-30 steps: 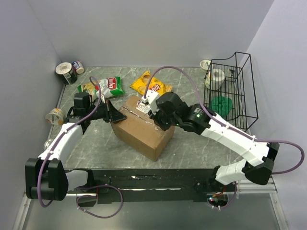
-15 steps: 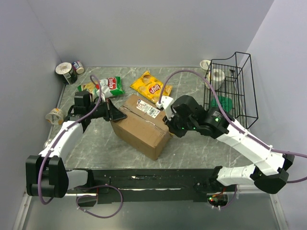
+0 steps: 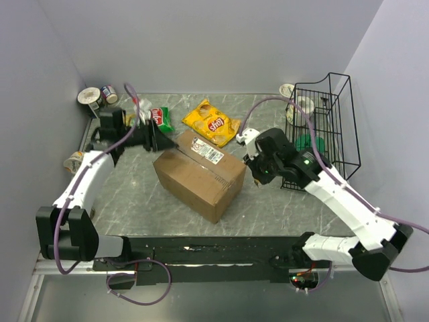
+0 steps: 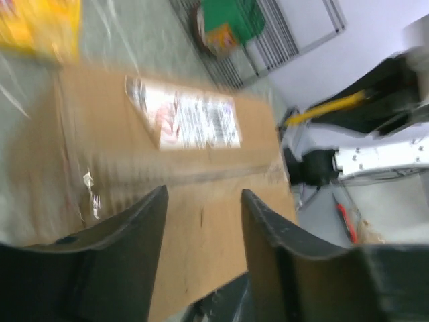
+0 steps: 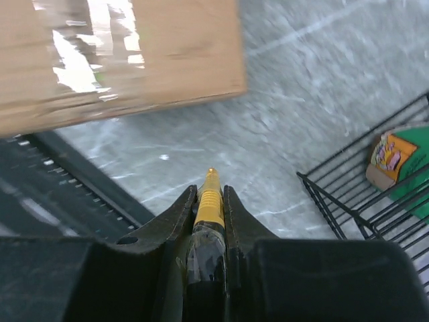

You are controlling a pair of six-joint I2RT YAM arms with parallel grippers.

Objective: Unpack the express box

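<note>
Left claw (image 4: 204, 194) parted, empty, by express box (image 3: 199, 176); right claw (image 5: 210, 193) pinches yellow tool (image 5: 210, 205), perhaps cutter.

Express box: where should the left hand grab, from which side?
Likely a flap edge at the tape seam, from above, at the end nearest the left hand: the express box lies closed, flaps flat, body seemingly wider than the jaws.

Lay's logo on yellow chip bag (image 3: 212, 123)

The express box (image 3: 199, 176) is plain brown, its label (image 3: 207, 151) white with dark print; the worktop (image 3: 127, 201) grey, pale-veined; my right fingers (image 5: 167, 225) black, their tool (image 5: 210, 198) yellow.
</note>
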